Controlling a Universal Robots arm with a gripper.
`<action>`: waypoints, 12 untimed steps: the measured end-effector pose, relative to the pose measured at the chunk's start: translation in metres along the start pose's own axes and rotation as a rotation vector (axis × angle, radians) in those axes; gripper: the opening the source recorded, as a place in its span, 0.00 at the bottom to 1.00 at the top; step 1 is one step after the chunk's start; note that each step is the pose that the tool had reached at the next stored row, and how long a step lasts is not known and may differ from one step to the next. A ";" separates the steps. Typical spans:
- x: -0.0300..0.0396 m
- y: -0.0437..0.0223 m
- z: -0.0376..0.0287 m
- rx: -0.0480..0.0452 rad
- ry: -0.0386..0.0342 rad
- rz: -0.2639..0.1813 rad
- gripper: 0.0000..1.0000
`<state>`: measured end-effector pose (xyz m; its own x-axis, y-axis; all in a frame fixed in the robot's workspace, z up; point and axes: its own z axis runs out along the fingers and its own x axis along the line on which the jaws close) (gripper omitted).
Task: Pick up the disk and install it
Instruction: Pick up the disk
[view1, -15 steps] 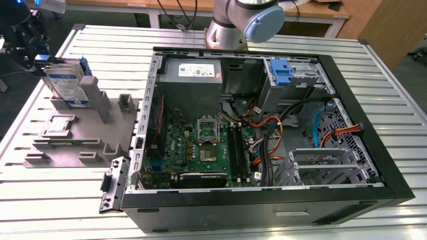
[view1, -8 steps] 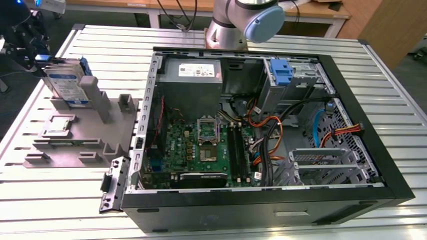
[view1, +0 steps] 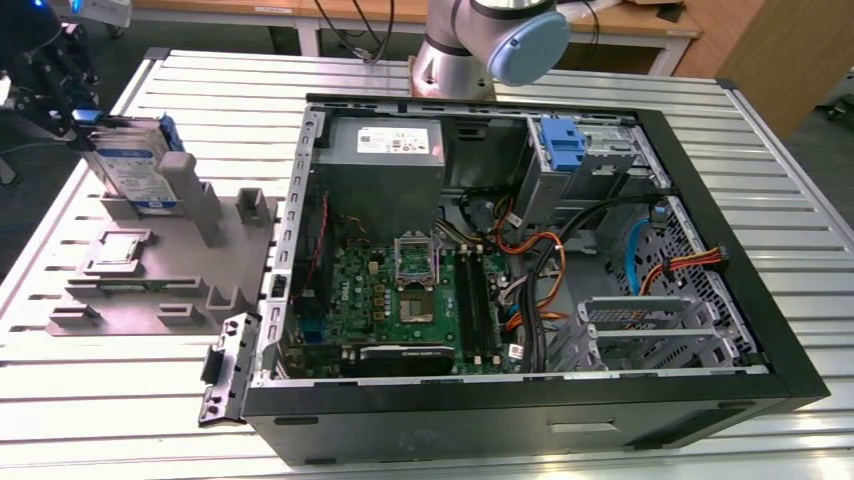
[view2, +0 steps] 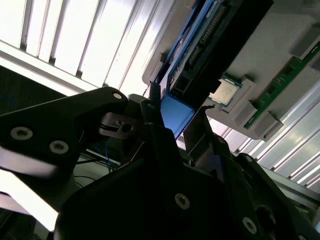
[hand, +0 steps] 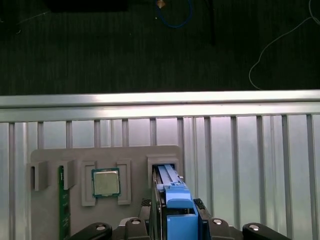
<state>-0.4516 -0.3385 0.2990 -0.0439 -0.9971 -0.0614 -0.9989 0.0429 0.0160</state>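
The disk (view1: 134, 165) stands on edge at the far-left corner of the grey fixture (view1: 140, 300), its white-and-blue label facing the exterior view's left front and its blue carrier round it. My gripper (view1: 100, 125) is at the disk's upper end. In the second wrist view the two dark fingers (view2: 151, 112) flank the blue carrier (view2: 175, 114) and press on it, so the gripper (view2: 180, 117) is shut on the disk. In the first wrist view the disk (hand: 172, 192) runs from the fixture's slot (hand: 164, 161) up into the gripper (hand: 176, 212).
An open black computer case (view1: 747, 330) lies at the exterior view's right, holding a green motherboard (view1: 400, 300), a grey power supply (view1: 387, 145), a blue latch piece (view1: 567, 145) and a metal drive cage (view1: 654, 320). A processor chip (hand: 105, 182) and a memory stick (hand: 62, 205) rest in the fixture.
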 end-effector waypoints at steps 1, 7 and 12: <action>-0.0005 0.0000 0.0001 -0.0002 0.0001 0.000 0.45; -0.0019 -0.0001 0.0011 -0.0003 0.0001 0.000 0.45; -0.0020 -0.0001 0.0017 -0.0007 0.0001 0.000 0.45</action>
<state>-0.4515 -0.3364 0.2974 -0.0443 -0.9971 -0.0614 -0.9989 0.0434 0.0167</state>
